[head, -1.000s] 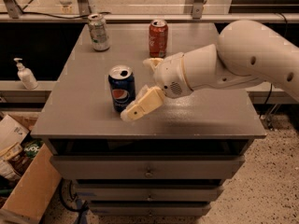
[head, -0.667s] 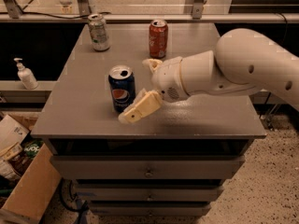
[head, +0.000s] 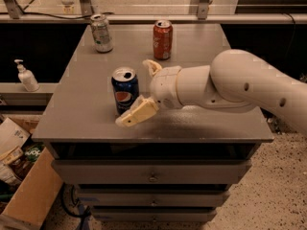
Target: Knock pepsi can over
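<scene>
Gripper [head: 136, 94], fingers spread, has edged left at frame centre, just beside the pepsi can [head: 124, 89]. The can remains upright, so contact looks imminent.

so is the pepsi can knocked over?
No, the pepsi can stands upright on the table, the open claw just beside it.

Lab — gripper [head: 133, 93] above drawer cabinet [head: 196, 169]

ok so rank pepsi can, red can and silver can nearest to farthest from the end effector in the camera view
1. pepsi can, right beside the end effector at the table's front
2. red can, back middle
3. silver can, back left
</scene>
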Motion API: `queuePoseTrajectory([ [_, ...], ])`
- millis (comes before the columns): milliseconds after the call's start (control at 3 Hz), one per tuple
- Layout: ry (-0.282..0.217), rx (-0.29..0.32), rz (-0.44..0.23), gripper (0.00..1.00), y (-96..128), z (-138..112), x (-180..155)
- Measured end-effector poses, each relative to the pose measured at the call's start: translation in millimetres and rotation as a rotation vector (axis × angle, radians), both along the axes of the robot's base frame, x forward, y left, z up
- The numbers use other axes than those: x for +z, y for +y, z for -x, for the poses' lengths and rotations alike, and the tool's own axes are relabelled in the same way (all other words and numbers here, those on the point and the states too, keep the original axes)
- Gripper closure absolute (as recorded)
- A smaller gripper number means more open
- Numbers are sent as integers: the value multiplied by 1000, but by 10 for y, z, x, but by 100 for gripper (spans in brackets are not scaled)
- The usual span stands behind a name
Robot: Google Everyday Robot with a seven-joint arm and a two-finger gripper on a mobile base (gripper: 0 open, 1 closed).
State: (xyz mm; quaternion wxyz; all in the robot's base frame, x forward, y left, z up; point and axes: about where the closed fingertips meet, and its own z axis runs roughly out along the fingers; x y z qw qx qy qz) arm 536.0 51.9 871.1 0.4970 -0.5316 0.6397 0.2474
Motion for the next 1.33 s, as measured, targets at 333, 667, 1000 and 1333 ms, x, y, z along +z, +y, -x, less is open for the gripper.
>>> queuePoseTrajectory([
  [333, 6, -23, -67, 0, 86, -211, -17],
  [667, 33, -47, -140, 0, 157, -386, 20],
  [1000, 67, -68, -194, 0, 195, -517, 133],
  [1333, 88, -98, -234, 0, 152, -634, 333],
])
